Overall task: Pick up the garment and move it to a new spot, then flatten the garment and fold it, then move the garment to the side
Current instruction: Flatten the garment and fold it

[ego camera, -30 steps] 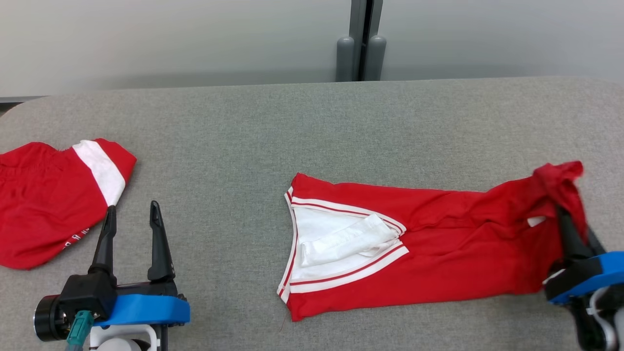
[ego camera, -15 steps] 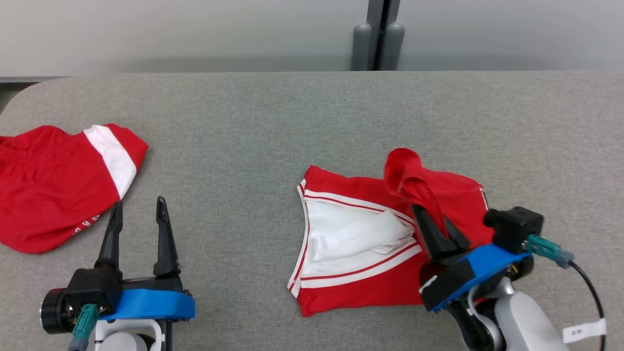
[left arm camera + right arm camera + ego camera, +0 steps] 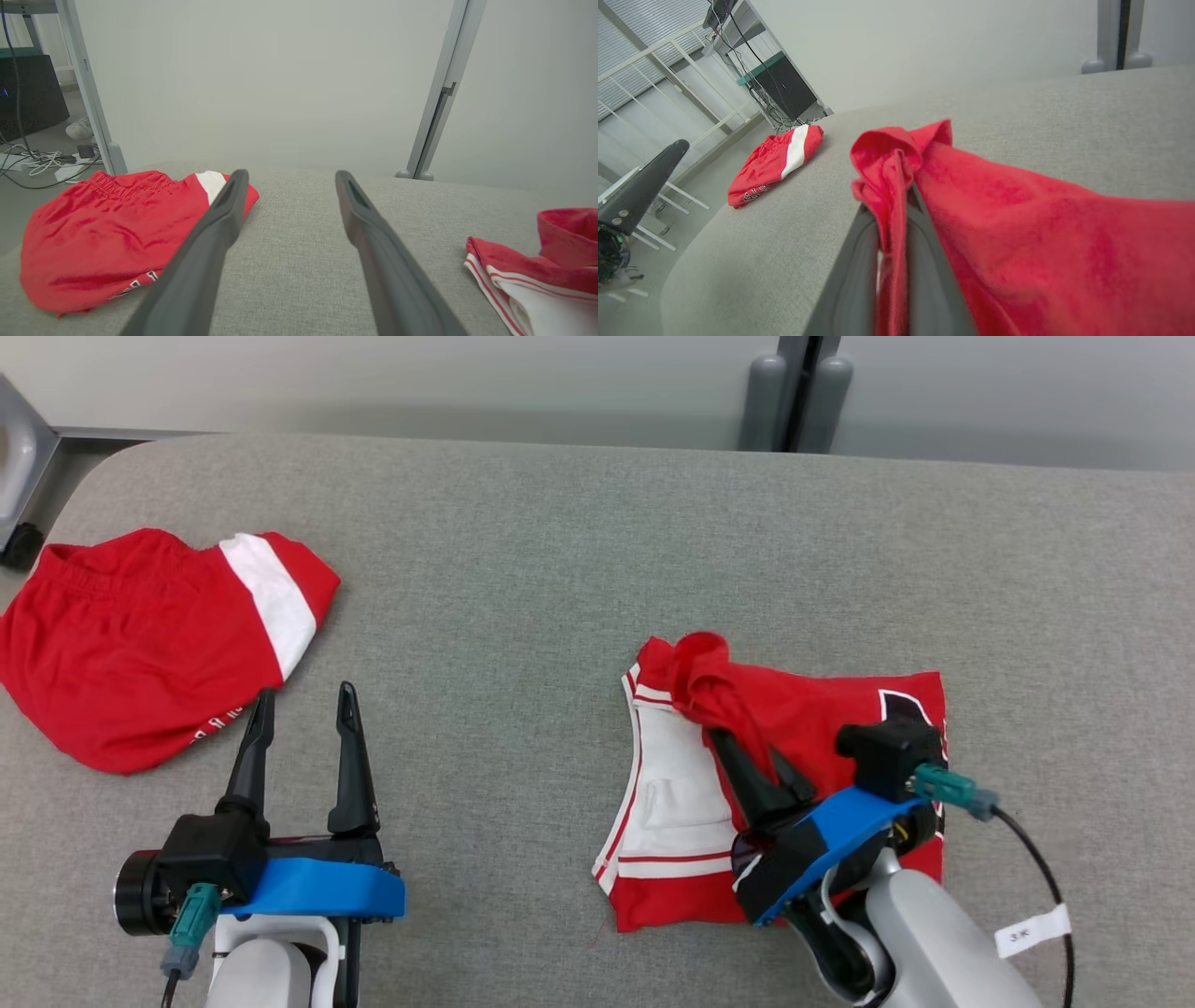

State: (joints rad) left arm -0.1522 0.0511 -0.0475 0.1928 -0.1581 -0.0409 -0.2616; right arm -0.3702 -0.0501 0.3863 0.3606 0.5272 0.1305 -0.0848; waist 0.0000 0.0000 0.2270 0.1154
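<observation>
The garment (image 3: 822, 709) is red with white striped trim and lies doubled over on the grey table (image 3: 560, 569), right of centre. My right gripper (image 3: 747, 747) is shut on a bunched red end of it, held over the white-trimmed part (image 3: 672, 775). In the right wrist view the red cloth (image 3: 1017, 224) drapes over the right gripper (image 3: 892, 219), pinched between the two fingers. My left gripper (image 3: 306, 693) stands open above the table at the lower left with nothing in it. The left wrist view shows the left gripper (image 3: 292, 175) with a wide gap, and the garment's trimmed edge (image 3: 514, 266) at far right.
Red shorts with a white stripe (image 3: 159, 644) lie at the table's left end, just beyond the left fingertips, and also appear as shorts (image 3: 103, 233) and shorts (image 3: 775, 163). A grey post (image 3: 794, 392) stands behind the table. The table's rounded left corner (image 3: 84, 476) is near.
My right gripper has carried the garment's right end leftward, over the white-trimmed part, so the garment now lies doubled and shorter. The head camera has shifted. The left gripper stays open and still.
</observation>
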